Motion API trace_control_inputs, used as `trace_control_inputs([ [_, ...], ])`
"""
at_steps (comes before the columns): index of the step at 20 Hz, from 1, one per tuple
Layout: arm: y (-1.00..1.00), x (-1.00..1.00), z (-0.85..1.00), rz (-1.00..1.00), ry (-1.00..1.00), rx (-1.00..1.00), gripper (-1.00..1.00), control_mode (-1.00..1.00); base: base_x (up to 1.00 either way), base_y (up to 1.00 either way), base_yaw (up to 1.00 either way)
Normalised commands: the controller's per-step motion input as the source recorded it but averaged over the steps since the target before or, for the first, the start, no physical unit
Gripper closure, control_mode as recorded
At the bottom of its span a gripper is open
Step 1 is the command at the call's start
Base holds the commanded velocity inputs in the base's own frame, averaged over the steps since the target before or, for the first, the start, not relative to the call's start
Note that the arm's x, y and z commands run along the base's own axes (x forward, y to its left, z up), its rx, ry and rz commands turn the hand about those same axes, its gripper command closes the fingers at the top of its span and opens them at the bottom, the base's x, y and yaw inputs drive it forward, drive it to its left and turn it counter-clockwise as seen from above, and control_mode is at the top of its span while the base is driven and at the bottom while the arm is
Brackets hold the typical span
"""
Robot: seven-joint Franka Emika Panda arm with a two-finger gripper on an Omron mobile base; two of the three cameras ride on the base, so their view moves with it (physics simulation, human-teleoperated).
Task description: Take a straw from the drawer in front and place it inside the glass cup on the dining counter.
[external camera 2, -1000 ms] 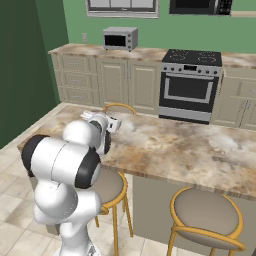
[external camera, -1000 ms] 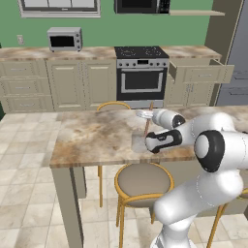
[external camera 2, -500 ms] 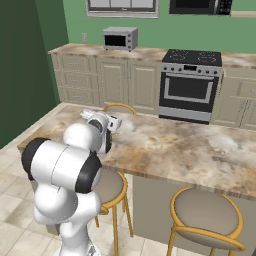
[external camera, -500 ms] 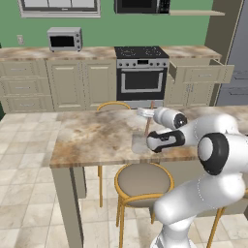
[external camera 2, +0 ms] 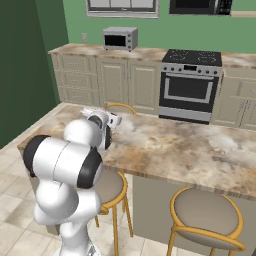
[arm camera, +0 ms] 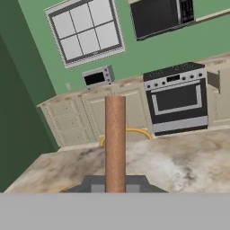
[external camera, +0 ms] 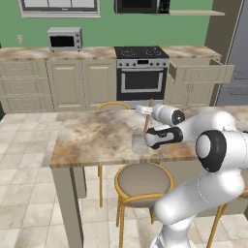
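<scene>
gripper (external camera: 143, 111) staying clamped on the straw (external camera: 147, 118), shifting slightly left over the glass cup (external camera: 139, 144); drop-in is nearing.

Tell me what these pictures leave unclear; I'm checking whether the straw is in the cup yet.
- Glass cup, left base view: faint, clear; its rim is hard to trace.
- Straw lower end: in or behind the cup, cannot tell.
- Gripper, right base view: too small to read.
- Drawer interior: front panel hides it.

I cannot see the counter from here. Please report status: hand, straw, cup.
Hand shut on straw, over dining counter. Straw upright, lower end by glass cup; in or beside it, cannot tell. Nothing in the way.
</scene>
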Motion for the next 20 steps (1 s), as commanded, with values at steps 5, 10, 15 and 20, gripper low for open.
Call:
trace_control_inputs([
  [5, 0.02, 0.13, 0.0, 0.0, 0.0, -0.01, 1.0, -1.0, 0.0, 0.0, 0.0],
  [10, 0.0, 0.06, -0.09, 0.0, 0.0, -0.01, 1.0, -1.0, 0.0, 0.0, 0.0],
  [15, 0.0, 0.05, -0.18, 0.0, 0.0, -0.01, 1.0, -1.0, 0.0, 0.0, 0.0],
  [20, 0.0, 0.05, -0.2, 0.0, 0.0, -0.01, 1.0, -1.0, 0.0, 0.0, 0.0],
])
